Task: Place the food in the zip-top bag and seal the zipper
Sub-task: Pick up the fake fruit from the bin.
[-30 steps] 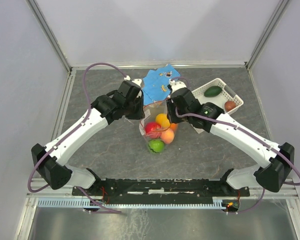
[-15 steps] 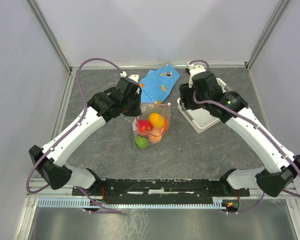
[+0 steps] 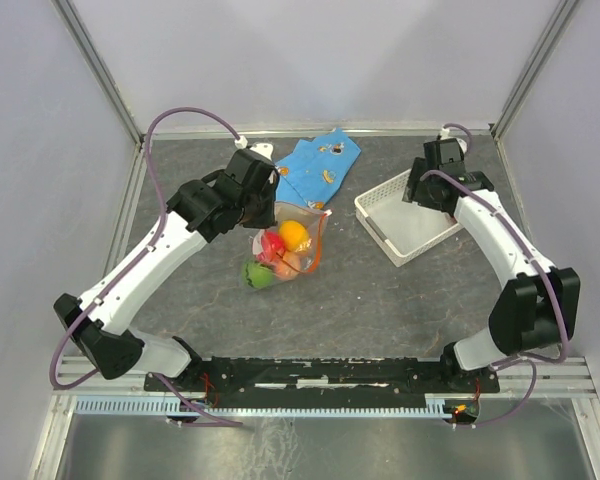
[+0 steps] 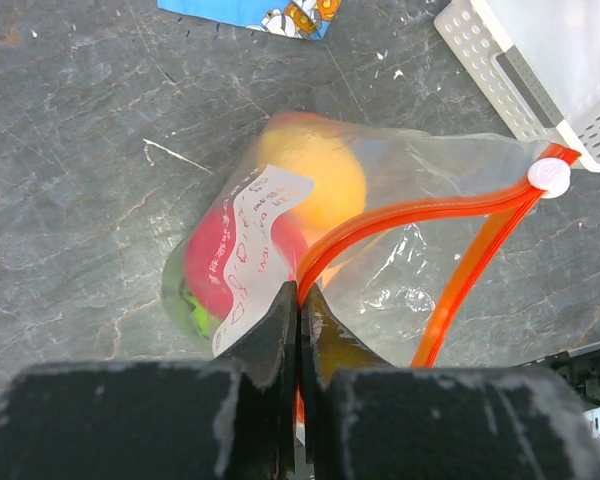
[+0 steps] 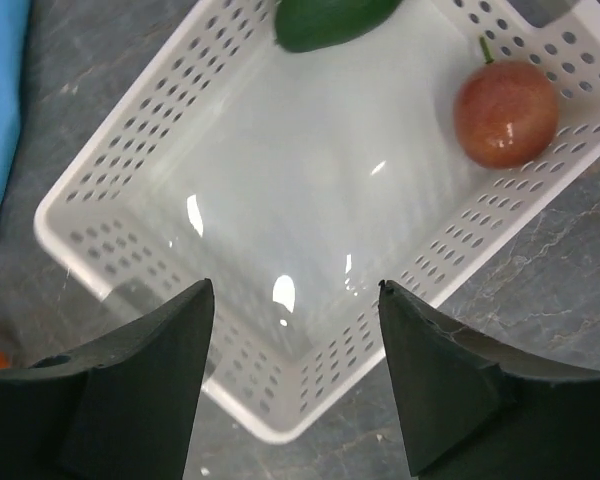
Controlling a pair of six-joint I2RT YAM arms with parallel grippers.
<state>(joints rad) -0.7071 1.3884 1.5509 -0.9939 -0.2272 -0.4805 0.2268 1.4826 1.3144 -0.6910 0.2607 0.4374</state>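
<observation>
The zip-top bag (image 4: pixel 410 260) is pinched by the left gripper (image 4: pixel 299 300); the right gripper (image 5: pixel 295 290), spread wide, has been swung to the 3 o'clock basket (image 5: pixel 130 140), where food (image 5: pixel 505 112) remains.

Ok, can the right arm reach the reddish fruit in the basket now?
Probably yes: the right fingers hang open above the white basket, and the reddish fruit lies uncovered near its wall, nothing in between.

The left arm (image 3: pixel 145 268) and right arm (image 3: pixel 497 232) are built of glossy white links joined by bulky black housings. A thin purple cable (image 3: pixel 185 113) loops along each. Both rise from a black base rail (image 3: pixel 320 372). The left fingers (image 4: pixel 270 340) and right fingers (image 5: pixel 130 400) are matte black wedges.
</observation>
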